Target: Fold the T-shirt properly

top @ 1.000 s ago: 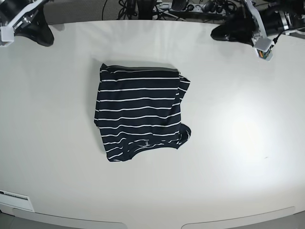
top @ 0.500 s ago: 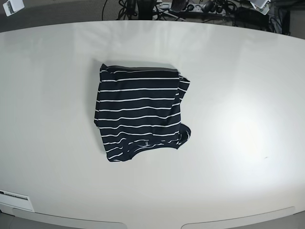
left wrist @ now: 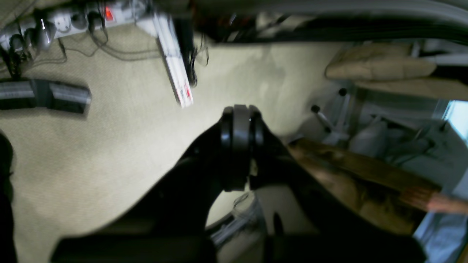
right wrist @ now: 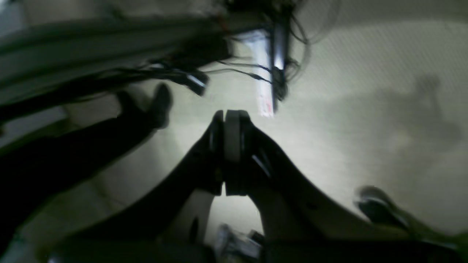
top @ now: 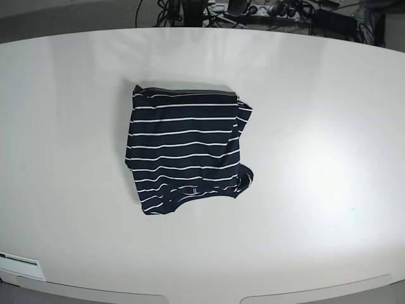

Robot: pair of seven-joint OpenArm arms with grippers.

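The left gripper [left wrist: 239, 146] and right gripper [right wrist: 230, 149] are each showing jaws pressed together, holding nothing, over the floor. Well away from both, the T-shirt [top: 186, 152] is lying folded on the table [top: 316, 158]; being soft, light cloth, it is probably best pinched at its corners.

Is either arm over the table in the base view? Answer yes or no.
No: only the folded T-shirt lies on the table, and no arm shows anywhere in that view.
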